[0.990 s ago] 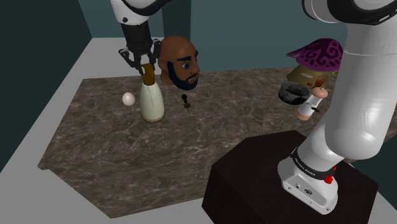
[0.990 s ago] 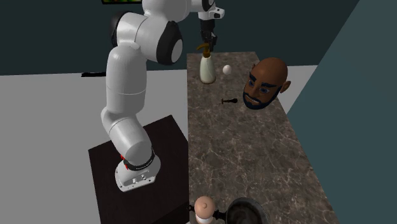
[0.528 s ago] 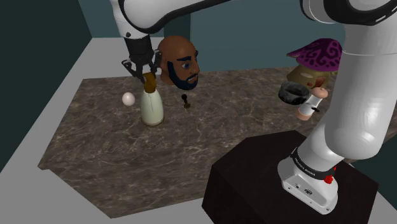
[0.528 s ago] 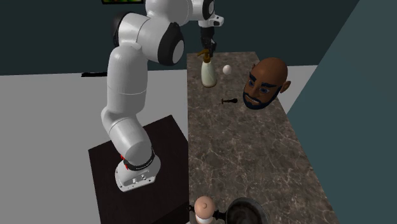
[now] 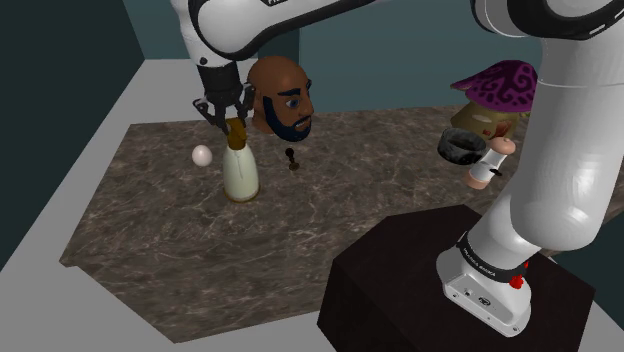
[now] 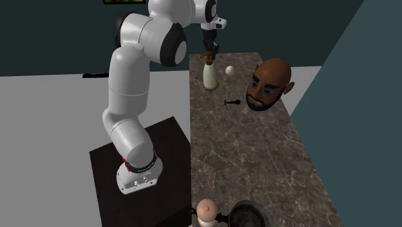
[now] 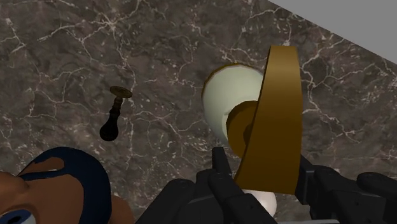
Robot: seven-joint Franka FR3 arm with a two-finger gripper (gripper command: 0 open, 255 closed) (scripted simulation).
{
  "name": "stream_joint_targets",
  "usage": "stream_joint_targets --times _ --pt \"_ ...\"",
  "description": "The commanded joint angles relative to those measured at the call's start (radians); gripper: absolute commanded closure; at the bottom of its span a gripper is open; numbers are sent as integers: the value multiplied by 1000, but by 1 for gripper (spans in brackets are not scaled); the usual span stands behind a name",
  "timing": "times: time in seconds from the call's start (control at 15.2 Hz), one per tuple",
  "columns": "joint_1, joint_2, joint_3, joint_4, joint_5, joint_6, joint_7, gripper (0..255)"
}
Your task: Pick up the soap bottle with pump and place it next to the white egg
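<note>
The all-black two-finger gripper point(image 5: 222, 108) hung over the tall cream soap bottle with a brown pump point(image 5: 240, 172). The bottle stood upright near the brown bald head with a dark beard point(image 5: 281, 97), its base down at the dark veined marble tabletop point(image 5: 330, 235). Whether the base fully rested there could not be told. The small white egg point(image 5: 202, 155) lay just beside the bottle, on the side away from the head and not touching it. A small dark peg-shaped piece point(image 5: 292, 158) lay between head and bottle, closer to the head.

The wrist view gave the grip most plainly: the fingers point(image 7: 219, 170) were clamped on the flat brown pump top, one on each side, with the cream body below them. The peg and the head's bearded chin sat off to one side.

The second exterior view took in the white arm's full height above its dark box stand point(image 6: 138, 187). At the tabletop's end farthest from the head it showed a small white-and-pink shaker or mill beside a round black pot point(image 6: 248, 213). The shoulder view added a figure in a purple patterned hat point(image 5: 497, 85) just behind that pot.

The tabletop was a long slab with cut corners. A pale grey floor point(image 5: 100, 110) spread around it, and teal walls point(image 5: 150, 25) closed the room behind the head.
</note>
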Motion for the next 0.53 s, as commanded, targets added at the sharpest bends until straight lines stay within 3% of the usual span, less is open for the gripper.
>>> stream_joint_targets --times 0.0,0.07,0.46 --pt "0 0 0 0 0 0 0 255" --pt "0 0 0 0 0 0 0 0" --pt "3 -6 3 25 5 -30 -4 0"
